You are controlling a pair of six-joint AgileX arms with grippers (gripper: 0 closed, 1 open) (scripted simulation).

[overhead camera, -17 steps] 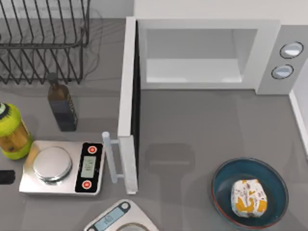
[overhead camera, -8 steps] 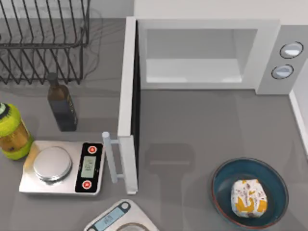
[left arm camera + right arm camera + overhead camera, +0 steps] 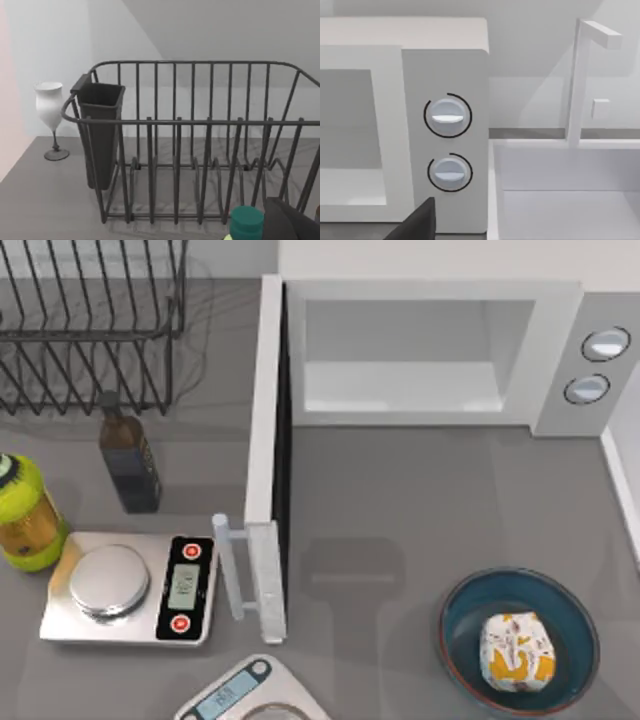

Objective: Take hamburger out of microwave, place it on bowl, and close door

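Claw state, can't tell for either arm; hamburger [image 3: 517,650] is sitting in the bowl [image 3: 461,609] near the bench's front right corner, so probably only the door [image 3: 266,455] is waiting, swung wide.

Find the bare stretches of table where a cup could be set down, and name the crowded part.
Free: the grey table between the open door, the microwave front and the bowl holding the hamburger. Crowded: left of the door, with dish rack, dark bottle, green jar and scale.
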